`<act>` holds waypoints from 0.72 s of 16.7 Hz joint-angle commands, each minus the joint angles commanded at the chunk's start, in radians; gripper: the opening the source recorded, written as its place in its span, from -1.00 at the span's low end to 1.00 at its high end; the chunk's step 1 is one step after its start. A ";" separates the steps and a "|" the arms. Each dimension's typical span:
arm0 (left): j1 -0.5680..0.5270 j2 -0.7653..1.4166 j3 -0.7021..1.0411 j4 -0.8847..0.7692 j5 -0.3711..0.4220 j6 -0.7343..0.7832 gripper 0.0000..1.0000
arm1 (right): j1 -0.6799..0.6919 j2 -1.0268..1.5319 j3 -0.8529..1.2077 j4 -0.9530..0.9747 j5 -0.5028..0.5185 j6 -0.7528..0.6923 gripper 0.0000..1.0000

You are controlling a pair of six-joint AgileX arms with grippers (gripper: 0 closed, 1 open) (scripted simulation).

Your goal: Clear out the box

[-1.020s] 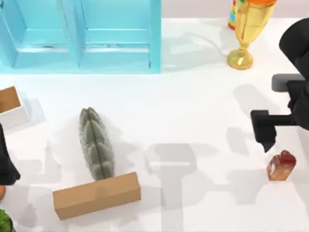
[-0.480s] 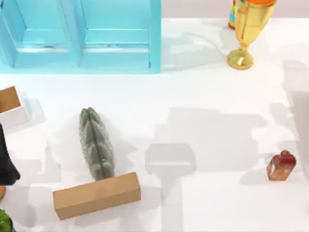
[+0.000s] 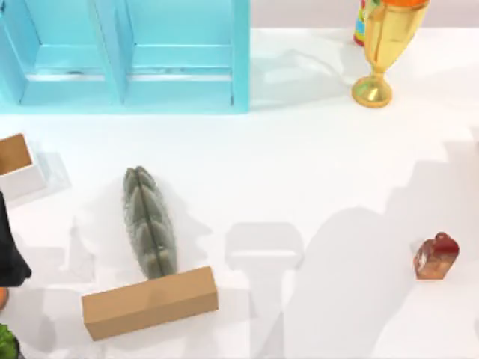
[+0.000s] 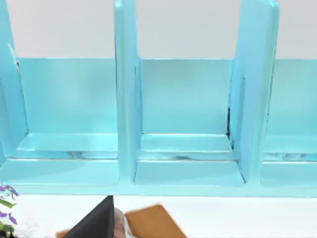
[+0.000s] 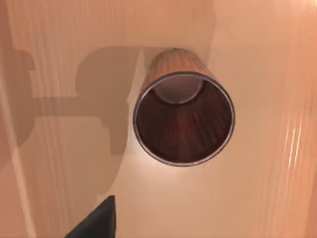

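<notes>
The box (image 3: 13, 160) is a small white one with a brown inside, at the table's left edge; I cannot see anything in it from above. My left gripper (image 3: 9, 250) is a dark shape just in front of the box at the left edge. In the left wrist view a dark part of the left gripper (image 4: 98, 224) sits low, facing the blue shelf (image 4: 183, 124). The right wrist view has a dark part of my right gripper (image 5: 96, 222) above a brown wooden cup (image 5: 183, 119) standing on a wooden floor.
A grey-green ridged object (image 3: 150, 221) lies left of centre, its end against a cardboard block (image 3: 150, 301). A small red-brown item (image 3: 436, 256) rests at the right. The blue shelf (image 3: 127, 52) spans the back left, a gold trophy (image 3: 382, 45) the back right.
My right arm has pulled away from beside the red-brown item and left the top view on the right; only its shadow remains. The item and the left arm have not moved.
</notes>
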 joint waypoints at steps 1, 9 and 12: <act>0.000 0.000 0.000 0.000 0.000 0.000 1.00 | -0.004 -0.001 0.004 0.000 0.000 -0.004 1.00; 0.000 0.000 0.000 0.000 0.000 0.000 1.00 | 0.000 0.009 -0.107 0.119 0.000 0.000 1.00; 0.000 0.000 0.000 0.000 0.000 0.000 1.00 | 0.001 0.027 -0.239 0.281 0.000 0.001 1.00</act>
